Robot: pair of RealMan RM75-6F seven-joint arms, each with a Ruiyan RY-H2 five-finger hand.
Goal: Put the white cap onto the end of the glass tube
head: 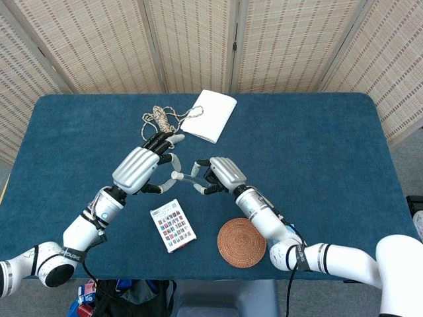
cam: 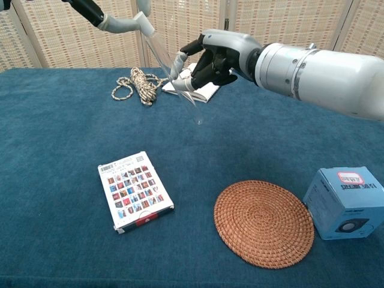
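Note:
My right hand (head: 219,175) (cam: 211,59) grips a clear glass tube (cam: 174,78) in mid-air above the table, tilted, its upper end pointing left. My left hand (head: 144,166) pinches a small white cap (head: 176,176) (cam: 146,27) between its fingertips, and the cap sits right at the tube's upper end (head: 186,177). Whether the cap is seated on the tube I cannot tell. In the chest view only parts of the left hand's fingers (cam: 123,24) show at the top edge.
On the blue table (head: 317,139) lie a coiled rope (head: 160,121), a white notepad (head: 209,115), a picture card pack (head: 172,225) and a round woven coaster (head: 242,242). A light blue box (cam: 344,202) stands at the front right.

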